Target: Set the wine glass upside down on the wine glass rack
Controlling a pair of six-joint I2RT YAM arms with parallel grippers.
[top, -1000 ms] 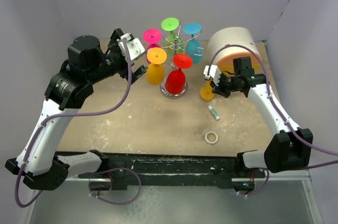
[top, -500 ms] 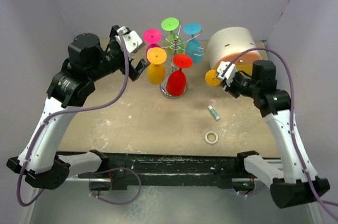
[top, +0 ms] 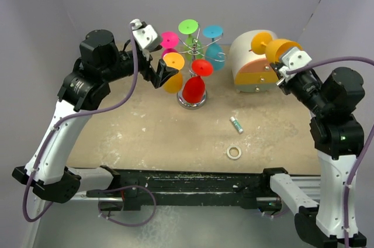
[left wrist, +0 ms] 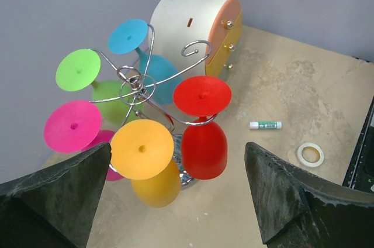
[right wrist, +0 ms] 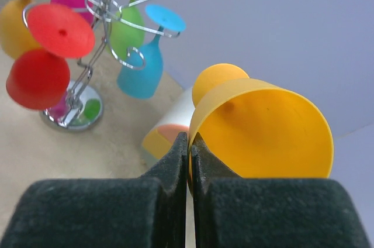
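Surface: tan, scuffed table (top: 146,137) between pale lilac walls.
Rack: one wine glass rack (left wrist: 134,81), chrome, at the far middle of the table, curled arms spreading from a thin pole.
Hung glasses: five, all upside down with feet uppermost. Green glass (left wrist: 78,69) at 12 o'clock of the pole, blue glass (left wrist: 128,36) at 2, red glass (left wrist: 202,95) at 5, orange glass (left wrist: 142,149) at 8, pink glass (left wrist: 73,126) at 10.
Carried glass: one wine glass (right wrist: 263,125), orange, off the rack. Held in the air on its side over the drawer box, at 3 o'clock of the rack and well apart from it, foot toward the rack.
Right arm: right gripper (right wrist: 189,145) pinched tight on the bowl's rim, thin wall between the two fingers.
Left arm: left gripper (left wrist: 177,148) spread wide, holding nothing, at 9 o'clock of the rack near the orange glass.
Box: one drawer box (top: 242,55), round, white and orange, at 3 o'clock.
Small items: one tube (top: 236,124) at 4 o'clock, and one tape roll (top: 234,152) at 5 o'clock.
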